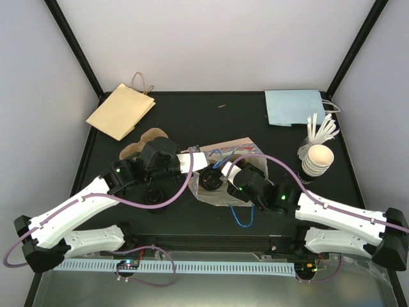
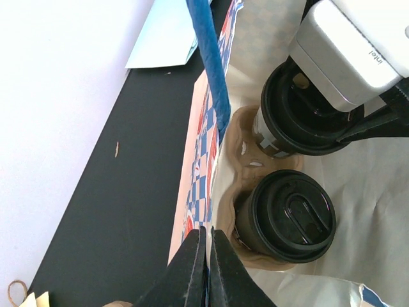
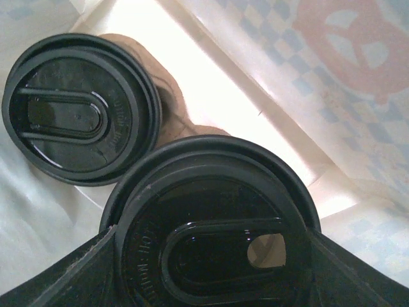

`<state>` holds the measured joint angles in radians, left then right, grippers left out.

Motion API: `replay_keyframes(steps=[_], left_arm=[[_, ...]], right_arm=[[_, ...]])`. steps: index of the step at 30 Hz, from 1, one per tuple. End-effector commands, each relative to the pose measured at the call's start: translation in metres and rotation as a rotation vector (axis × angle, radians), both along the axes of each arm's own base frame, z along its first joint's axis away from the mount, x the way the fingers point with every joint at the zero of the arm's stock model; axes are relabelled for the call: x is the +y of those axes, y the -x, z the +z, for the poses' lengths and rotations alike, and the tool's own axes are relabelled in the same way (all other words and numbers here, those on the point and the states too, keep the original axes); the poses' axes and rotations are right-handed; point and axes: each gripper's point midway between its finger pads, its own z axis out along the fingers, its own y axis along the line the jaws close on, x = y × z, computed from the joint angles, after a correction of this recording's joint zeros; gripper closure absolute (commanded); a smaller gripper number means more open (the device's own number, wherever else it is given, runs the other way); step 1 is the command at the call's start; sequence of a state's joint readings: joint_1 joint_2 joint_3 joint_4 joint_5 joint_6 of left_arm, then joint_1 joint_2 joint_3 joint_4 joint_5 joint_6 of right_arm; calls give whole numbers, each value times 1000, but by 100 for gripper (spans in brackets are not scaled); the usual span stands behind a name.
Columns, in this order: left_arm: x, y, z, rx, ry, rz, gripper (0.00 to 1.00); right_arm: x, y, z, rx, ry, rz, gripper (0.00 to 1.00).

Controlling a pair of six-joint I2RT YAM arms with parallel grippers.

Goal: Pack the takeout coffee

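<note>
A checkered paper bag (image 1: 235, 151) with blue handles (image 2: 211, 57) lies open at the table's middle. Inside it a brown cardboard carrier (image 2: 231, 135) holds one of two coffee cups with black lids. My left gripper (image 2: 206, 256) is shut on the bag's edge (image 2: 199, 160), beside the nearer cup (image 2: 291, 216). My right gripper (image 3: 211, 268) is inside the bag, its fingers on either side of the other cup's lid (image 3: 211, 236). That cup also shows in the left wrist view (image 2: 300, 118). The second lid (image 3: 80, 118) sits just beyond it.
A flat brown paper bag (image 1: 121, 110) lies at the back left, a light blue bag (image 1: 295, 107) at the back right. A stack of paper cups (image 1: 317, 160) and white stirrers (image 1: 321, 131) stand at the right. A spare carrier (image 1: 146, 139) and a loose black lid (image 1: 153, 195) lie at the left.
</note>
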<state>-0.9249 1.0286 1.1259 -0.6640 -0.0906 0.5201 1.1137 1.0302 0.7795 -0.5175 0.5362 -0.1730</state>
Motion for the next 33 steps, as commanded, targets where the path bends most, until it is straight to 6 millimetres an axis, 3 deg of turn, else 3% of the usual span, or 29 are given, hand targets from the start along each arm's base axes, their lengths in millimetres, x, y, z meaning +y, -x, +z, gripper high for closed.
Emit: replay_keyframes(steps=[1, 8, 13, 22, 26, 33], left_arm=[[-4, -1, 23, -25, 62, 4, 98], [-11, -7, 21, -1, 70, 22, 99], [-14, -15, 31, -21, 88, 52, 99], [-9, -30, 38, -96, 51, 106, 98], [-11, -22, 32, -69, 56, 66, 98], [-12, 1, 21, -29, 95, -24, 99]], right_arm=[[-2, 4, -6, 16, -19, 8, 36], [10, 26, -21, 50, 14, 136, 35], [24, 44, -26, 57, 27, 232, 34], [52, 59, -29, 69, -7, 310, 34], [62, 61, -33, 77, -1, 316, 34], [52, 51, -30, 29, 10, 256, 33]])
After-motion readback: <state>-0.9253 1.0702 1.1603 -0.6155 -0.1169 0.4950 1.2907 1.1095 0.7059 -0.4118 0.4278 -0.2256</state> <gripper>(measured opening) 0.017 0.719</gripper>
